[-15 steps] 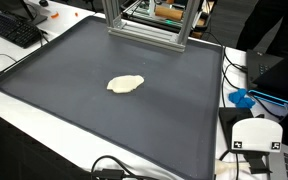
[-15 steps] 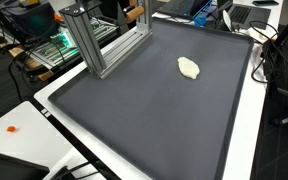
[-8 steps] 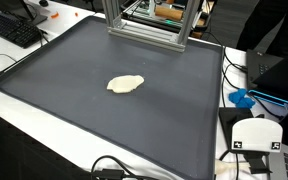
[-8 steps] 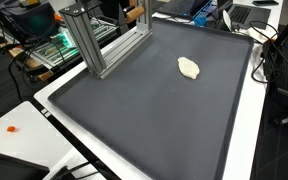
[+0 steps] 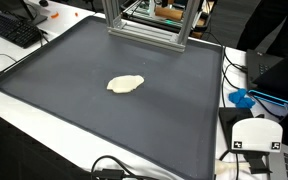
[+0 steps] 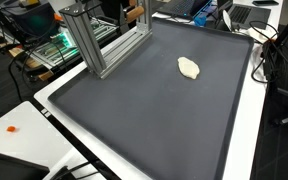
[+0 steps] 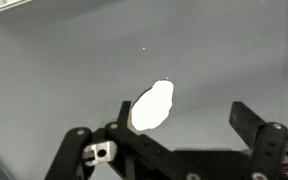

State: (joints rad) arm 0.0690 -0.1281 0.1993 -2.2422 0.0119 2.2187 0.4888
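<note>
Dough lump [image 5: 125,84] unmoved on dark mat [image 5: 64,70], pincer [image 7: 159,125] spread above it.

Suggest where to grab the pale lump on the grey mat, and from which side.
Probably from straight above: the pale lump lies flat and low on the mat, leaving no side to get under. Pinch across its narrow middle, since it is an elongated oval. In the wrist view the gripper has its open jaws either side of that short axis.

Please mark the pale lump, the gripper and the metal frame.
pale lump [image 5: 125,84], in an exterior view, its middle.
gripper [image 7: 160,122], wrist view, midway between fingertips.
metal frame [image 6: 92,45], in an exterior view, front post.
</note>
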